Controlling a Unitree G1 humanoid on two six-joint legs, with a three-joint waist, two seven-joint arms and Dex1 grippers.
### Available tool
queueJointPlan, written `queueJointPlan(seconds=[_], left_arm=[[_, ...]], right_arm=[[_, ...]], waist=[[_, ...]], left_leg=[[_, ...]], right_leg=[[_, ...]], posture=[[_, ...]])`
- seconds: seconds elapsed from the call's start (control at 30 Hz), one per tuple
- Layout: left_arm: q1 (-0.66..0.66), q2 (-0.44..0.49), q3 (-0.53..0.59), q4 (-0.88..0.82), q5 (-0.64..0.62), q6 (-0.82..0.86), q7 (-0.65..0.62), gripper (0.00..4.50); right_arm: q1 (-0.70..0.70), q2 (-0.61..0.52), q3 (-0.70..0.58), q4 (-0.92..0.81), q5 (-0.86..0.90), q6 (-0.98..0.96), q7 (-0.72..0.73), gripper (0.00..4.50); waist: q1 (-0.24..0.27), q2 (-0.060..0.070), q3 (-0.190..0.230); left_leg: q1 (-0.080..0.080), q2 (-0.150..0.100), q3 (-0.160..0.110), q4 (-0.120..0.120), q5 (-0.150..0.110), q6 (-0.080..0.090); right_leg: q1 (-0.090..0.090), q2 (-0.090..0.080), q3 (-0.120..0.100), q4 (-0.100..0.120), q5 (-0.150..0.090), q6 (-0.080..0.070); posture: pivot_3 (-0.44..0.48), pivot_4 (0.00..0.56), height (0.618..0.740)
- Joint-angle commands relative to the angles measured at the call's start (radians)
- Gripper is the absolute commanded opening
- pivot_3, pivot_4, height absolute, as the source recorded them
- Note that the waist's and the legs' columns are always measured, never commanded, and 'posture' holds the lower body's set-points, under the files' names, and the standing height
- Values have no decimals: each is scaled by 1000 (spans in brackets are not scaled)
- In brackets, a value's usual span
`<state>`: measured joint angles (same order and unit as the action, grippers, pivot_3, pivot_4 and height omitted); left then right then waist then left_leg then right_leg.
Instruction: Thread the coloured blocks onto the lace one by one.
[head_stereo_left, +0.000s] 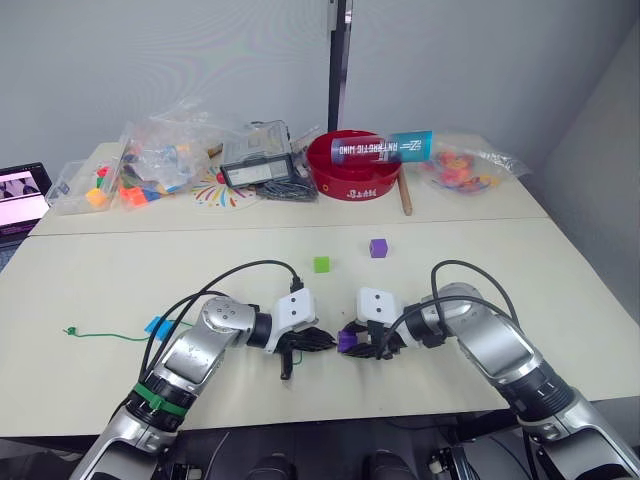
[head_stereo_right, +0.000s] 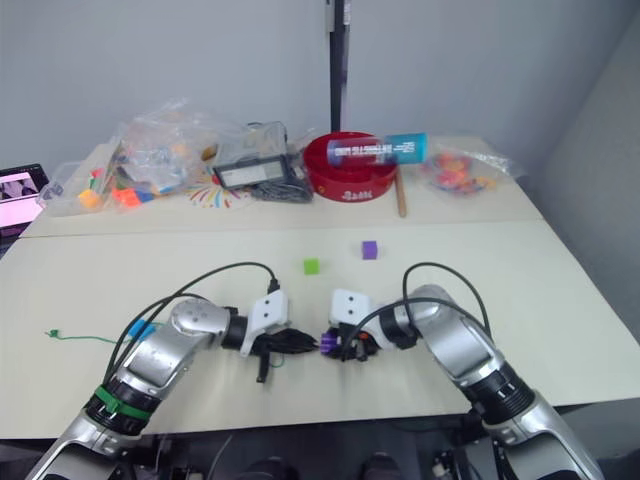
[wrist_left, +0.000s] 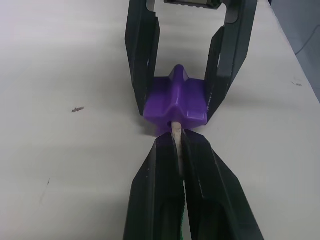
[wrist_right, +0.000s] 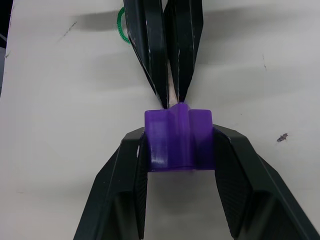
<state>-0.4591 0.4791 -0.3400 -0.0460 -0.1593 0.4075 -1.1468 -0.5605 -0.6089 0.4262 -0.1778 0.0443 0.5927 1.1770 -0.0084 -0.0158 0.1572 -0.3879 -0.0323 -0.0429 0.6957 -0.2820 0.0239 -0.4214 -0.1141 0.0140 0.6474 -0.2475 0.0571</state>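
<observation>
A: Near the front edge of the pale table (head_stereo_left: 560, 290), how many blocks are counted?

B: Four cubes are seen. One purple block (wrist_left: 176, 102), glossy plastic with a raised ridge on its face, is clamped between the right gripper (head_stereo_left: 366, 344) fingers, just off the table. A second purple cube (head_stereo_left: 378, 247) and a light green cube (head_stereo_left: 321, 264) are set behind that held block, apart from each other. A blue cube (head_stereo_left: 157, 325) is partly hidden by the left arm, to the held block's left.

A: And the lace?

B: One thin green lace (head_stereo_left: 105, 335) is laid on the table, well left of the held block, a small knot at its far end. Its pale stiff tip (wrist_left: 176, 131) is pinched between the closed fingers of the left gripper (head_stereo_left: 318, 341) and is touched to the hole of the held block.

A: Jaws?

B: Left: closed on the lace tip. Right: closed on the held purple block's two sides. All fingers are black, flat and tapered.

A: Background?

B: Behind the held block, at the table's far side, one red round bowl (head_stereo_left: 355, 167) is counted, with a blue tube (head_stereo_left: 385, 148) laid across its rim, plus clear crinkled plastic bags (head_stereo_left: 165, 150) of coloured toy pieces.
</observation>
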Motion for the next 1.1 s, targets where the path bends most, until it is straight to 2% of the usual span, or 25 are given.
queueJointPlan(seconds=[0.03,0.23,0.67,0.93,0.97,1.1], left_arm=[[-22,-40,6,-28,-59,-40,-25,1067],[-10,25,54,-58,-79,-34,-67,3008],[37,162,118,-68,-114,-16,-83,3008],[42,149,86,-42,-87,-10,-52,3008],[41,146,80,-35,-78,-14,-45,2459],[32,140,52,10,-32,-52,-29,1196]], right_arm=[[6,8,15,-4,-3,11,-23,1362],[11,4,11,-8,-2,12,-26,1362],[10,-1,9,-4,5,9,-34,1362],[10,-6,6,-10,6,13,-36,1362],[10,-6,6,-11,7,15,-36,1362],[11,-10,3,-20,9,22,-36,1362]], waist=[[2,0,0],[-1,0,0],[-5,0,0],[-4,0,0],[-4,0,0],[-4,0,0]], left_leg=[[0,0,0,0,0,0],[0,0,0,0,0,0],[0,0,0,0,0,0],[0,0,0,0,0,0],[0,0,0,0,0,0],[0,0,0,0,0,0]], right_leg=[[0,0,0,0,0,0],[0,0,0,0,0,0],[-1,0,0,0,0,0],[-1,0,0,0,0,0],[-1,0,0,0,0,0],[-1,0,0,0,0,0]], posture=[[0,150,740],[0,150,740],[0,150,740],[0,150,740],[0,150,740],[0,150,740]])
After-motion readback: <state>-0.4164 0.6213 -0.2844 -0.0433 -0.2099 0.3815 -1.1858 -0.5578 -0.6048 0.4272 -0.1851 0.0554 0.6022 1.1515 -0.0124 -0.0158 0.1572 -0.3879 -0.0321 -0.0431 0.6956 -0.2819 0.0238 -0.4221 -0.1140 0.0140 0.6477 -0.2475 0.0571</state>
